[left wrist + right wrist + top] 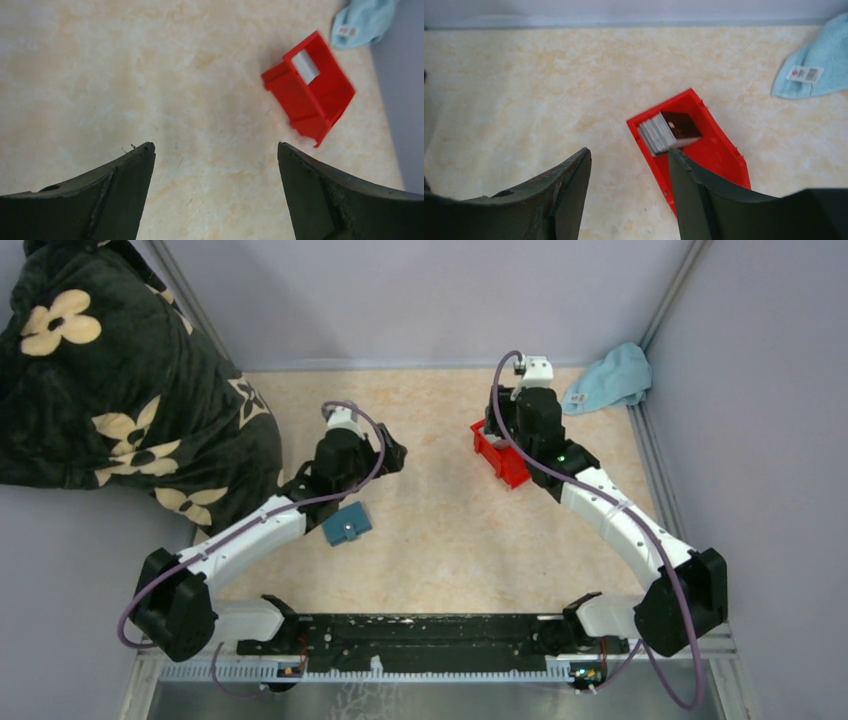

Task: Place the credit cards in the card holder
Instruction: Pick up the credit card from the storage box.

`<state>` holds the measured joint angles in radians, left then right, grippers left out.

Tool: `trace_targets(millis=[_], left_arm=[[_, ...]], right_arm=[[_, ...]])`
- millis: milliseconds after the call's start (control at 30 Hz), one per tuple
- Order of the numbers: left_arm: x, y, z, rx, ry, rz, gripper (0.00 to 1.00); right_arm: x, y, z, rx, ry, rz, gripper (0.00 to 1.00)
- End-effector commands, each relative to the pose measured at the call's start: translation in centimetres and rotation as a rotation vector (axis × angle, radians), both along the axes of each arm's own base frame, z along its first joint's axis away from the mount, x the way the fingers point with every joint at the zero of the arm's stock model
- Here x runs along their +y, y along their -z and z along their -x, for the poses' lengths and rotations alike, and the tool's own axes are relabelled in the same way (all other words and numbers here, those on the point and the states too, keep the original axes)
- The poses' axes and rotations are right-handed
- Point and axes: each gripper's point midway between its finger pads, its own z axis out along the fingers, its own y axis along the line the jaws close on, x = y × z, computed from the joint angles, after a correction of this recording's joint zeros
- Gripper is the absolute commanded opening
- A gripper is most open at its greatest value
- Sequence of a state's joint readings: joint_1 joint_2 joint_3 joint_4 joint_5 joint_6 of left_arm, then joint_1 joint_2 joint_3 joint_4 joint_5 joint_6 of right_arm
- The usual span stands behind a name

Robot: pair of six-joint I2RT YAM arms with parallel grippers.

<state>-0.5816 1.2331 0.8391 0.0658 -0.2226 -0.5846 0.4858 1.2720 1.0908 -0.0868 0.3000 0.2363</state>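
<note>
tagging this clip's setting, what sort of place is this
Likely a robot lab test cell: grey panel walls enclose a beige marbled tabletop, with two white-and-black robot arms mounted at its near edge.

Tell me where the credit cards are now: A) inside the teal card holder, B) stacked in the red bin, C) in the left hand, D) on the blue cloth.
B: the right wrist view shows the credit cards stacked in the red bin; the card holder lies apart, beside the left arm.
</note>
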Motion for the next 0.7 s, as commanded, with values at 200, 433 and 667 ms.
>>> trace_targets(millis=[200,433,667], left_arm=[[-0.9,5.6,2.2,0.164,-0.049,-0.185,0.98],[-2.9,5.6,3.2,0.181,0.015,-0.153,0.97],[-2.0,6.0,4.0,0.239,-0.041,-0.175,0.96]], right_arm=[[-2.3,3.9,0.4,0.144,-0.002,0.021,0.59],[-1.4,8.0,-2.7,0.235,-0.110,-0.021,0.59],[-0.3,9.6,-5.0,0.266,-0.173,-0.065,0.59]])
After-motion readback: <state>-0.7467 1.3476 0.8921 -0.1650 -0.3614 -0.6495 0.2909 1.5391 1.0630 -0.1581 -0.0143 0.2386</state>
